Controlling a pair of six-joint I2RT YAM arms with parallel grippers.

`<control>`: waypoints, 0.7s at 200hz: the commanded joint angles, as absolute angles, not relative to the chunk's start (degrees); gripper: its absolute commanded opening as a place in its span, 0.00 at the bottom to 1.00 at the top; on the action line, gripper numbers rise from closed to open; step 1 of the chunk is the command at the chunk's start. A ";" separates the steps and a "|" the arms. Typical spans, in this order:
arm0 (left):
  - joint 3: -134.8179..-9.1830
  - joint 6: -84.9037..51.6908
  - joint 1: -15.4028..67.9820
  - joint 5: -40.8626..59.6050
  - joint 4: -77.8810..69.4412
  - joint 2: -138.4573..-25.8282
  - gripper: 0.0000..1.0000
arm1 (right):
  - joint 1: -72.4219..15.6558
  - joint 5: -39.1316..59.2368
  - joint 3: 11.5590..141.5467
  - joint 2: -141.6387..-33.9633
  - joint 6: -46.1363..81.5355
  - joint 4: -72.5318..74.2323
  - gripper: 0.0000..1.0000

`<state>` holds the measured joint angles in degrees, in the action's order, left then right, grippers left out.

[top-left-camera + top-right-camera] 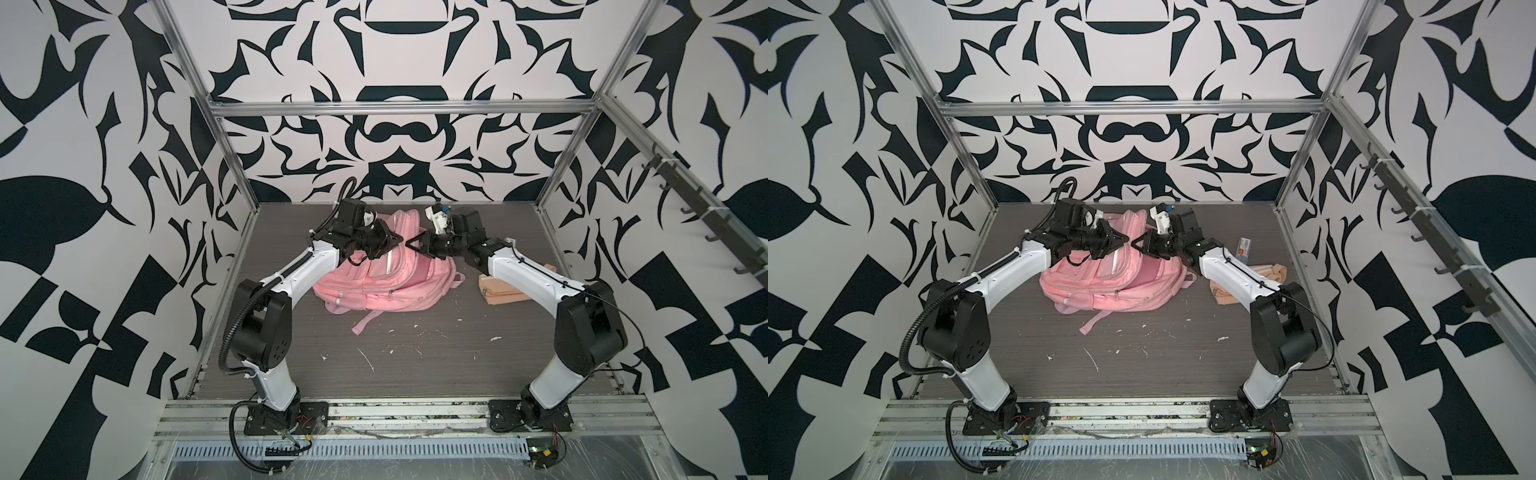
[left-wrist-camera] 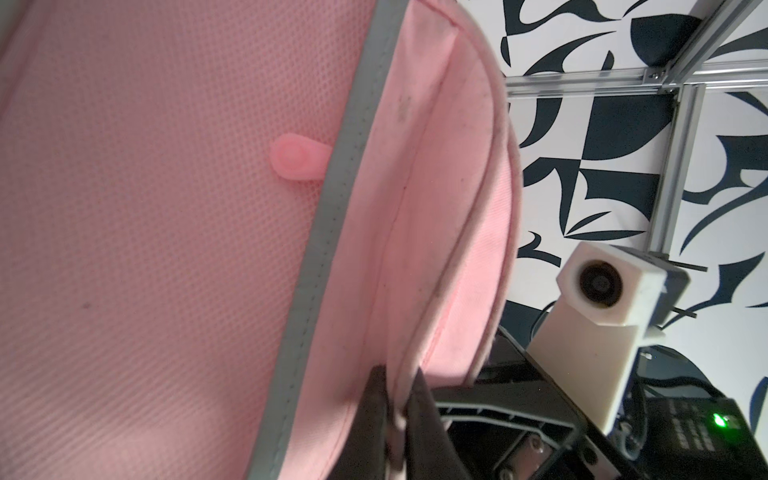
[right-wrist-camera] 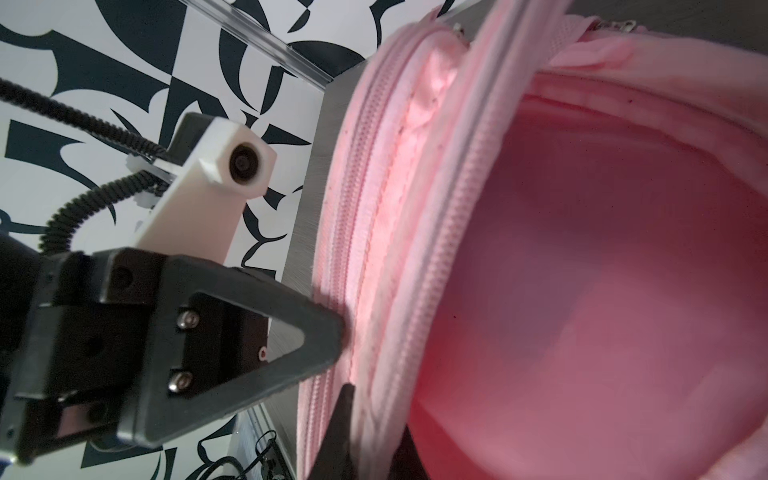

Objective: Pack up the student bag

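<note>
The student bag (image 1: 374, 286) lies on the dark table (image 1: 415, 365) in the middle of both top views, a little above centre. One loose strap (image 1: 368, 321) trails toward the lower edge of the frame. Its front sags flat, while its upper rim is raised off the table at the spot where my two hands meet tip to tip.

My right hand (image 3: 374, 419) is clenched on that rim. In the right wrist view the pink zip edge runs between its dark fingers, and next to it the main pocket gapes open on smooth pink lining (image 3: 602, 291).

My left hand (image 2: 399, 403) comes at the same rim from the opposite side. The left wrist view shows a fold of pink cloth between its two fingers, but I cannot tell whether they clamp it or only stand beside it. In the right wrist view its tip touches the outer zip.

Close to my left hand a grey strip (image 2: 328, 257) edges a mesh panel, with a pink rubber pull tab (image 2: 297, 162) lying against it.

To the right of the bag, not touching it, a beige pouch (image 1: 498, 296) lies partly under my right arm (image 1: 523, 274). Just above the pouch in a top view sits a small flat packet (image 1: 1245, 248), too small to read. White flecks (image 1: 368, 359) dot the table in the lower middle of the frame.
</note>
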<state>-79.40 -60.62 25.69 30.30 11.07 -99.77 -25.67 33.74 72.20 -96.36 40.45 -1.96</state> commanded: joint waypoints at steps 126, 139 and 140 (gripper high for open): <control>-49.39 -41.47 32.61 22.05 15.84 -78.92 0.55 | -27.70 32.21 80.97 -98.08 40.65 -2.79 0.00; -50.46 -40.55 32.99 20.44 14.11 -80.85 0.54 | -27.77 32.19 80.87 -98.17 40.94 -2.72 0.00; -50.59 -40.49 33.02 20.33 13.96 -80.99 0.54 | -27.82 32.18 80.86 -98.17 40.95 -2.72 0.00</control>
